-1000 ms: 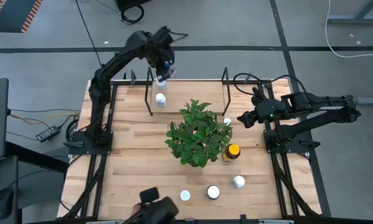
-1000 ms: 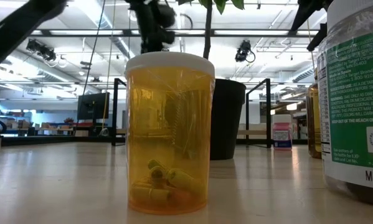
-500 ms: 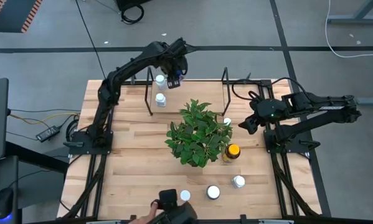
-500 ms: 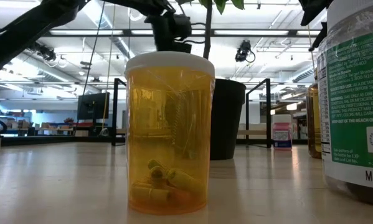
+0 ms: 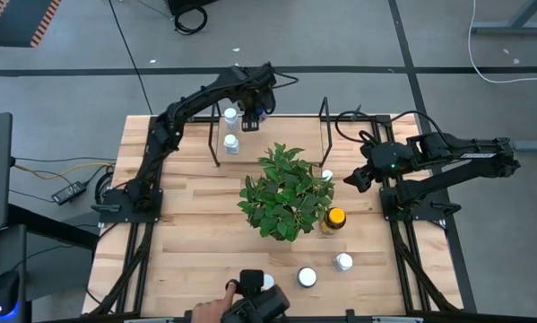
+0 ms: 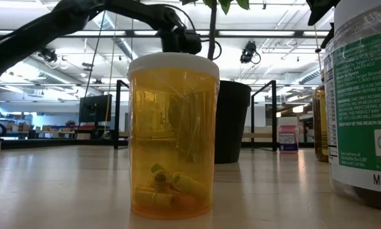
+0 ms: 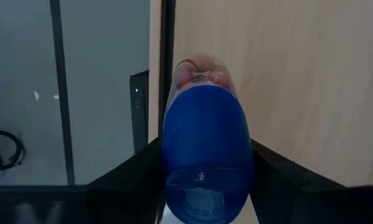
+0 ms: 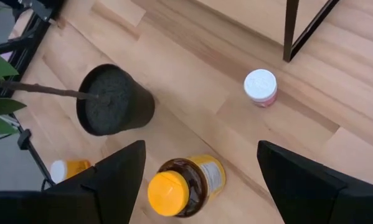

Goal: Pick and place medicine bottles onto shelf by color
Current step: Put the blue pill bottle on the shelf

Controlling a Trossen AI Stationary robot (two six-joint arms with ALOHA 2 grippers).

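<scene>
Above the shelf point(image 5: 268, 135), left claw point(image 5: 255, 108) pinching blue bottle point(image 7: 206, 155), right claw point(image 5: 350, 176) spread wide, empty.

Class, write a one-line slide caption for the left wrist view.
Left pincer holds a blue bottle above the shelf.

A blue bottle point(image 7: 203, 149) is held tight between the two dark fingers point(image 7: 127, 180) of the left gripper point(image 7: 205, 186). The wooden shelf point(image 7: 286, 74) is seen behind the bottle.
</scene>
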